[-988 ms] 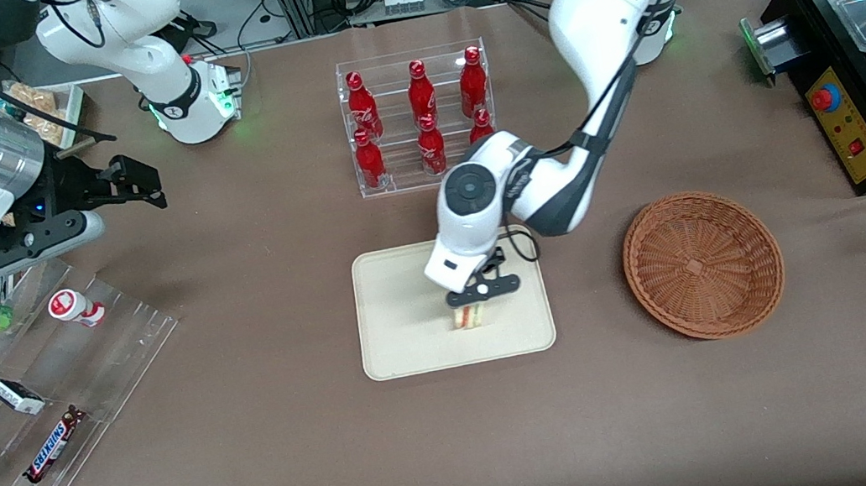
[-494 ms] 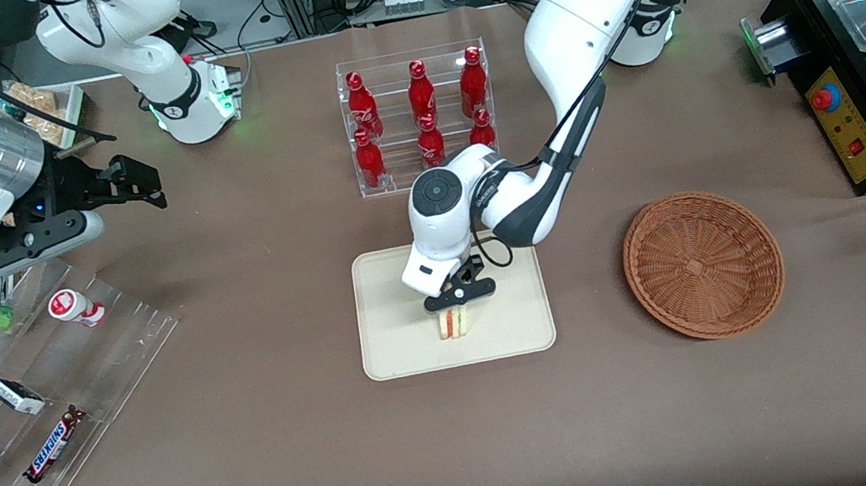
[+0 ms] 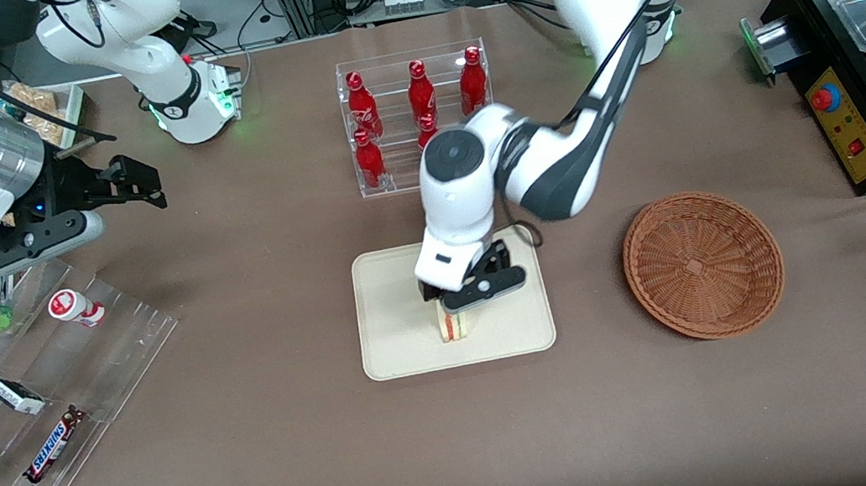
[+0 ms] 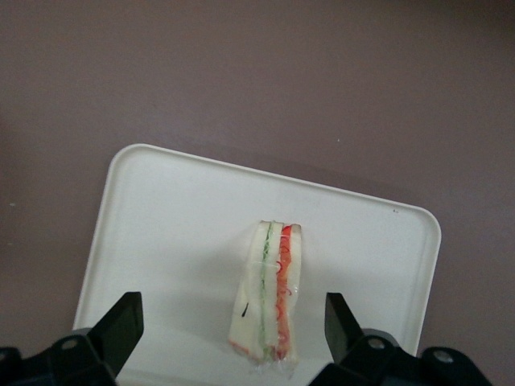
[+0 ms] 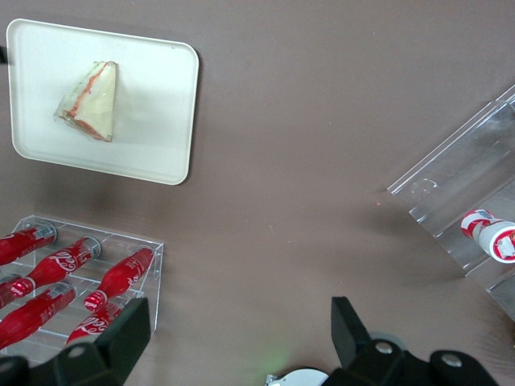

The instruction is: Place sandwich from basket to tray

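Front view, centre frame: end effector [image 3: 465,299] released just above sandwich [image 3: 456,325] on tray [image 3: 397,350]; I'd lift straight up, fingers [image 4: 119,328] wide, avoiding toppling it.

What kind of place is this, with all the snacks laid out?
Probably a robotics lab staged as a snack counter. Red bottles stand in a clear rack, a Snickers bar lies on an acrylic shelf, and cables and metal frames ring the table. The tool, open, hovers above the sandwich on the tray.

"SNICKERS" on bar wrapper [image 3: 54,450] in acrylic rack [image 3: 40,400]; Coca-Cola script on red bottles [image 3: 362,109].
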`<act>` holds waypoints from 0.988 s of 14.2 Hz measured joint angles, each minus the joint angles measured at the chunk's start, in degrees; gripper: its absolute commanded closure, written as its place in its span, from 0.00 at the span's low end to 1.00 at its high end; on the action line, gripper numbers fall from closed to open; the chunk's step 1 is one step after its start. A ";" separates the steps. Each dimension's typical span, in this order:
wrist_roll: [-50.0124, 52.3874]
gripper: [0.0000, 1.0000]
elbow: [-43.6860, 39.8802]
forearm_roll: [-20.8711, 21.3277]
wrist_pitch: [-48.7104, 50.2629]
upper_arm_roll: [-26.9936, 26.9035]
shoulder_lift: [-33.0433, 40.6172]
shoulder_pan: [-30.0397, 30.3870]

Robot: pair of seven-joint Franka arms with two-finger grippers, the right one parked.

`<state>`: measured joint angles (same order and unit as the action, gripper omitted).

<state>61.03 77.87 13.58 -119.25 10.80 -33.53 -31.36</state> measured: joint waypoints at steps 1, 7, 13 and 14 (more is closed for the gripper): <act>-2.28 0.00 0.23 -0.37 2.57 -0.06 2.56 1.12; -16.89 0.00 6.35 -2.64 11.34 -0.57 11.66 14.67; -37.95 0.00 18.65 -7.11 16.42 -0.99 25.42 25.79; -41.08 0.00 21.26 -7.53 16.55 -2.20 28.26 25.91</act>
<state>19.95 99.13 6.04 -102.70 8.60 -5.27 -5.45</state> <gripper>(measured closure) 0.000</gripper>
